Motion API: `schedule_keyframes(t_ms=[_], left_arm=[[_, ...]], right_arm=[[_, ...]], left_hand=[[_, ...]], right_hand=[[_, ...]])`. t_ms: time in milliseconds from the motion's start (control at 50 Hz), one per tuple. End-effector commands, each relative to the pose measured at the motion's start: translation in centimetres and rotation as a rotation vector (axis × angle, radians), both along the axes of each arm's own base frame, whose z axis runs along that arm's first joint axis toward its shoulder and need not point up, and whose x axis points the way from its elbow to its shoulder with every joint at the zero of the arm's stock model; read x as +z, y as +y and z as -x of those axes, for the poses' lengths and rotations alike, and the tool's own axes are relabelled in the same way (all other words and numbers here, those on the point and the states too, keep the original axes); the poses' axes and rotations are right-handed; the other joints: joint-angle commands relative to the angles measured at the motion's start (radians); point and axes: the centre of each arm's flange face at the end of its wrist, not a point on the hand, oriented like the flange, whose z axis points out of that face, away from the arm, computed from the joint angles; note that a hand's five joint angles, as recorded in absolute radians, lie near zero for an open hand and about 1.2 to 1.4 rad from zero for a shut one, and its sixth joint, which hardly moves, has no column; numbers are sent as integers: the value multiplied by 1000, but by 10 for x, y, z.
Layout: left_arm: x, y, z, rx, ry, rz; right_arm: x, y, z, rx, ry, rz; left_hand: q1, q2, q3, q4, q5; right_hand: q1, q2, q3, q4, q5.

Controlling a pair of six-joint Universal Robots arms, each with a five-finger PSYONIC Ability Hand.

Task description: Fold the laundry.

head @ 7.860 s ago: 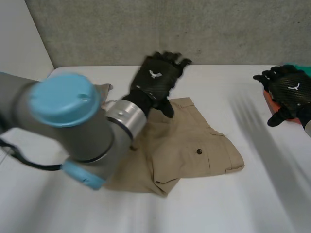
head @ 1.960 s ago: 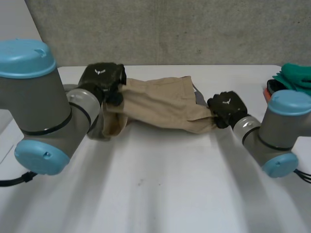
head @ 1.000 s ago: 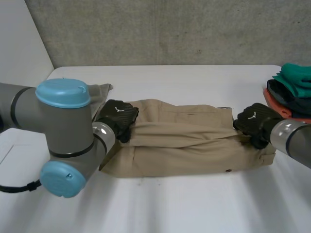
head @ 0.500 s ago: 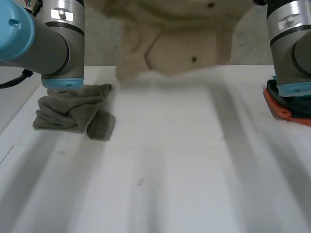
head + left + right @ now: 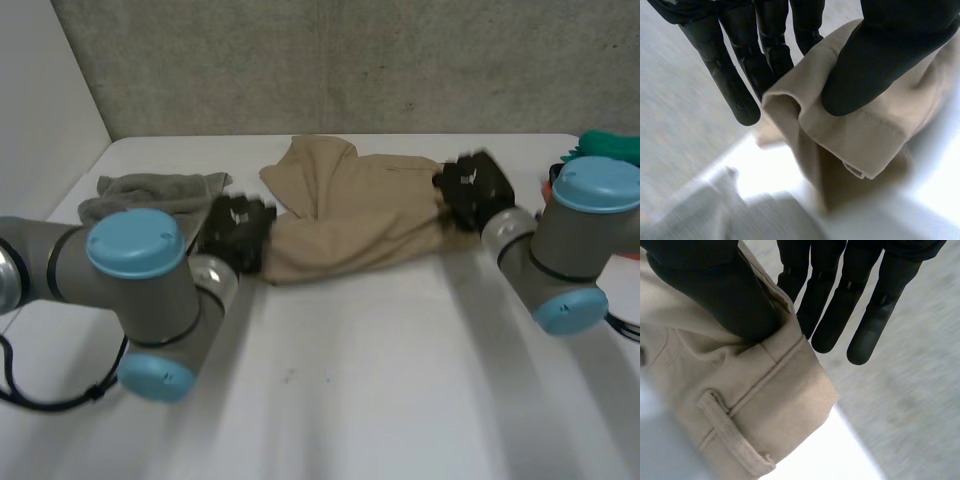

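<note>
Head view: white table with the tan shorts strung out across its far half, bunched up between both hands. Left hand has one end pinched between thumb and fingers. Right hand pinches the other end the same way, right by a belt loop. A crumpled grey towel sits just behind the left hand.
</note>
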Motion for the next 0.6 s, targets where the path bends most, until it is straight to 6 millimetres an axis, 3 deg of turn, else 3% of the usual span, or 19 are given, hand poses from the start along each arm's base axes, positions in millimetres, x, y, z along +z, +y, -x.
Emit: schedule_keyframes(t_ms=[20,120,220,280,300,340,360,420,500,520,600], left_arm=[[11,51,-26,15,-152,-237],[27,93,-40,-19,-237,-345],[38,140,-51,-92,-341,-449],[41,152,-50,-121,-367,-466],[43,152,-48,-126,-361,-456],[46,149,-45,-128,-350,-432],[52,142,-39,-136,-333,-386],[63,128,-30,-139,-300,-297],[70,91,-17,-110,-242,-161],[67,71,-15,-88,-220,-117],[53,25,-10,-89,-184,-52]], right_arm=[[-1,52,19,29,208,-203],[14,103,48,66,410,-358],[25,136,71,95,534,-425],[25,148,82,109,578,-443],[24,150,82,112,580,-444],[22,152,83,114,577,-449],[19,152,82,116,564,-450],[16,151,81,109,529,-437],[13,148,80,88,488,-423],[12,148,80,84,482,-422],[11,146,80,82,471,-410]], left_hand=[[285,196,199,194,217],[285,196,199,194,217],[285,196,199,194,217],[285,196,199,194,217],[138,48,52,46,69],[-457,-546,-543,-548,-525],[-936,-1026,-1022,-1028,-1005],[-900,-989,-986,-991,-969],[-892,-981,-978,-983,-960],[-877,-966,-963,-968,-945],[-813,-902,-899,-904,-881]], right_hand=[[287,220,203,198,196],[287,220,203,198,196],[287,220,203,198,196],[287,220,203,198,196],[287,220,203,198,196],[287,220,203,198,196],[287,220,203,198,196],[287,220,203,198,196],[287,220,203,198,196],[287,220,203,198,196],[287,220,203,198,196]])
